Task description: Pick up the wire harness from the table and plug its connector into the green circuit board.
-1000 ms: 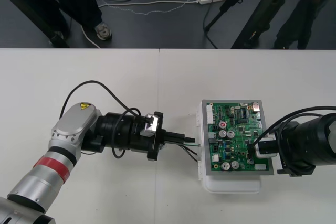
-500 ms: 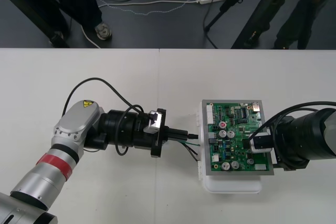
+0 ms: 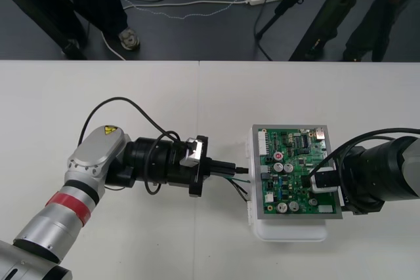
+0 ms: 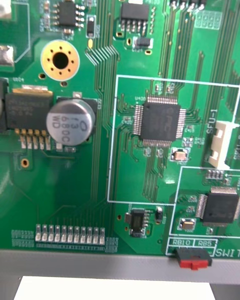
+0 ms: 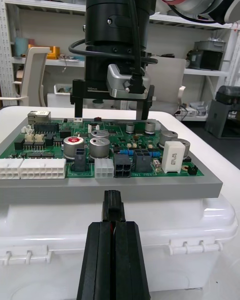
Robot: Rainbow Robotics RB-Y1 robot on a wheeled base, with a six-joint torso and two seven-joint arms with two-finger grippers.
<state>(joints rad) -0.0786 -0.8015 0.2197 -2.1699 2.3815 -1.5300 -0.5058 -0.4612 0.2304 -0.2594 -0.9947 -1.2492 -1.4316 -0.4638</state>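
Sitting toward the bench's (image 3: 131, 103) right edge, the green circuit board (image 3: 295, 162) rests on its white base (image 3: 289, 231). The right claw (image 3: 319, 181) hangs over the board's right half, fingers spread wide with nothing between them. From the bench's left edge the left arm stretches out level, and the left claw (image 3: 231, 169) is pinched tight on the black plug (image 5: 113, 205) of the harness (image 3: 237, 187). The plug is just beside the board's left side, and the thin wires droop under the claw toward the base.

Left gripper (image 5: 114, 227) pinched, level; right gripper (image 5: 110, 115) spread, pointing downward.
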